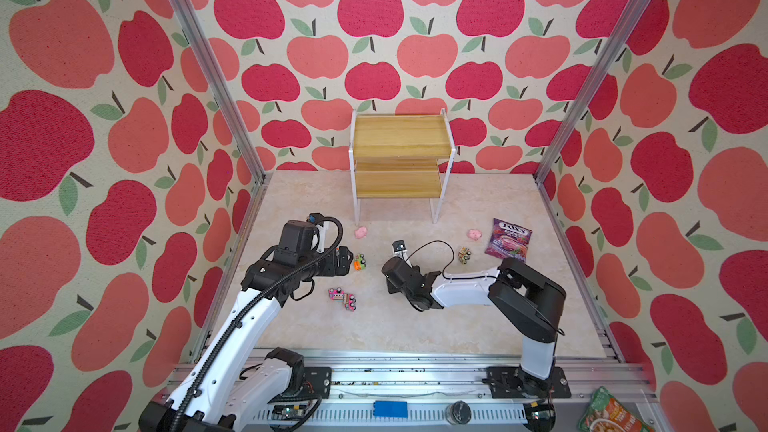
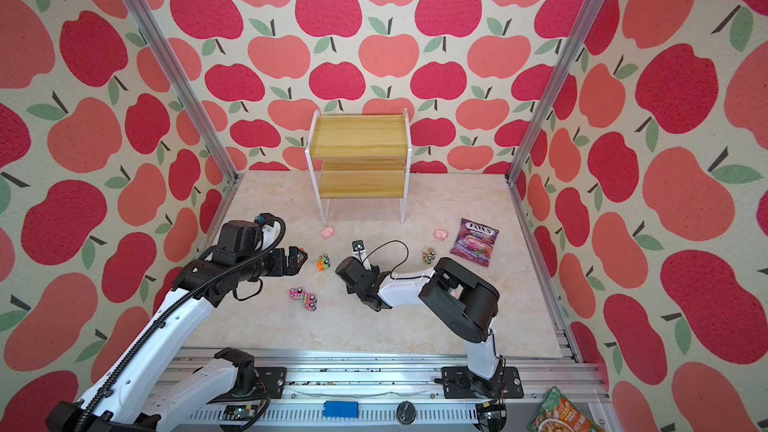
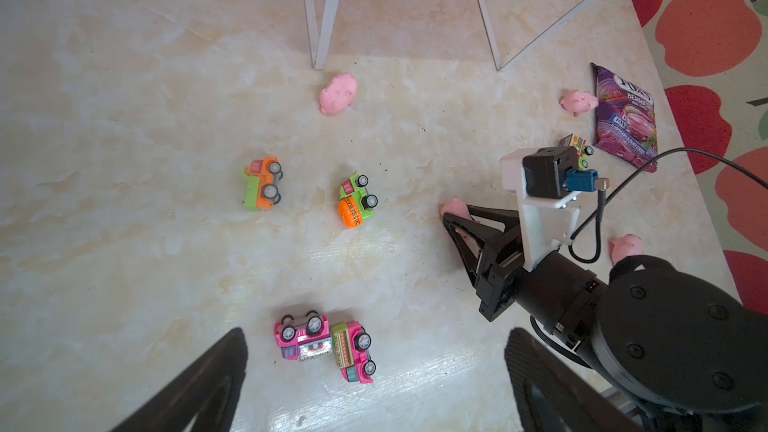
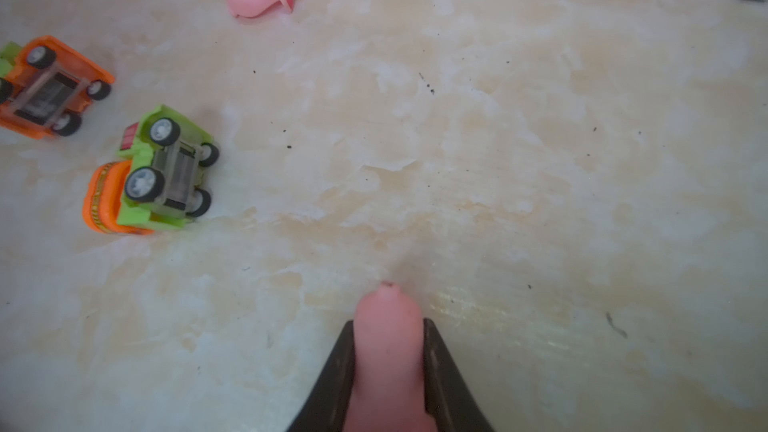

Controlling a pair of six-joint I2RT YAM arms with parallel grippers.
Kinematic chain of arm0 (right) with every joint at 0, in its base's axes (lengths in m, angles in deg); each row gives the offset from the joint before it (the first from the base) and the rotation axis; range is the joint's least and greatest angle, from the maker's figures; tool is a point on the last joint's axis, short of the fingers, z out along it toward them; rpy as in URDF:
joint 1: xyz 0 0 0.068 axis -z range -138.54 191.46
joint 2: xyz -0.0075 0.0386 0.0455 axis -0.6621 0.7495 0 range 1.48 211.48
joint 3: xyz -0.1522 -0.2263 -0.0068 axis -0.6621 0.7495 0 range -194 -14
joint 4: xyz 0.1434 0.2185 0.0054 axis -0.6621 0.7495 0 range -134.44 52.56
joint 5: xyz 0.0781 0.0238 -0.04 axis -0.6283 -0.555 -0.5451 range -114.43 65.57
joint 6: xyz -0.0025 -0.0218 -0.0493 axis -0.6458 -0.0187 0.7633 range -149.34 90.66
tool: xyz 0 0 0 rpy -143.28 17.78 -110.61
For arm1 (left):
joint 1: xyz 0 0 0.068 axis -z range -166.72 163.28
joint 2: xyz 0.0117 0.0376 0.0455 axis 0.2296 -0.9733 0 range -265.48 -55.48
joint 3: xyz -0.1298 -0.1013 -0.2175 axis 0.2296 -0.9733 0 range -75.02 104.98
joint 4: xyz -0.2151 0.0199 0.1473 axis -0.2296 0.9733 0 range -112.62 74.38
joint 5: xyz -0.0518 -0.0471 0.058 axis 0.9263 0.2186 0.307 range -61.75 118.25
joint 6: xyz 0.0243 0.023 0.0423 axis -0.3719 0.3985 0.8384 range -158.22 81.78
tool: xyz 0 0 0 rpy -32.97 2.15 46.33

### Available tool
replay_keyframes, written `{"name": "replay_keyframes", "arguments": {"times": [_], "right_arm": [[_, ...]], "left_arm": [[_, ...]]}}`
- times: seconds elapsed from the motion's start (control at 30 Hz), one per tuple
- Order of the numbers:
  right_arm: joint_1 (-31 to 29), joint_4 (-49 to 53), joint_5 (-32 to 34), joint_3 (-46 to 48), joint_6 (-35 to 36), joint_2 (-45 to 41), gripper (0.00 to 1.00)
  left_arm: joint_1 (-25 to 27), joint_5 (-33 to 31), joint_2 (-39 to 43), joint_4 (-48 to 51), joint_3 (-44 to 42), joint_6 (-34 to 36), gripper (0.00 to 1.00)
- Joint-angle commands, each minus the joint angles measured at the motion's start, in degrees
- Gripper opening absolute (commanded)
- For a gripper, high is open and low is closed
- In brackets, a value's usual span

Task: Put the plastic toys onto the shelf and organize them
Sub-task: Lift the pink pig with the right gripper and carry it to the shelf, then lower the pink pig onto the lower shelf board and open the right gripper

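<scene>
I am clenching a pig (image 4: 386,367) in my right gripper (image 4: 389,324), left gripper (image 2: 300,259) released.
Bag (image 1: 508,241) reading "FOX'S BERRIES".

Red and coral apples with green leaves pattern the cream walls (image 1: 374,14), while the worktop (image 1: 374,334) is veined beige and white like marble. The shelf (image 1: 399,139) pairs yellow wood-grain boards with a white frame. Each pig (image 3: 338,94) is pink; trucks (image 3: 262,183) mix orange, lime and hot pink on black wheels. The bag (image 1: 508,239) is purple. The arms (image 1: 465,286) are black and white.
</scene>
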Motion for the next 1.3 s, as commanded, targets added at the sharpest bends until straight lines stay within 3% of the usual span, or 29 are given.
{"name": "replay_keyframes", "arguments": {"times": [0.0, 0.2, 0.43, 0.8, 1.27], "right_arm": [[-0.44, -4.03, 0.71, 0.44, 6.40, -4.25, 0.25], [2.14, -2.63, -2.53, -8.96, 14.96, -4.99, 0.22], [7.71, -4.05, -6.60, -21.64, 20.03, 0.63, 0.22], [12.97, -9.39, -11.27, -37.79, 24.27, 12.39, 0.22], [13.26, -13.61, -7.41, -52.14, 27.73, 24.10, 0.22]], "left_arm": [[-0.99, -1.44, 0.97, 0.17, -0.30, -0.28, 0.99], [-6.26, -0.85, 1.50, 0.16, 0.10, -2.41, 1.00], [-11.35, -0.08, 1.58, 0.16, 0.48, -2.98, 1.00], [-12.33, -0.90, 1.96, 0.25, 0.24, -2.60, 1.00], [-11.38, -0.65, 1.70, 0.16, 0.13, -2.46, 1.00]]}}
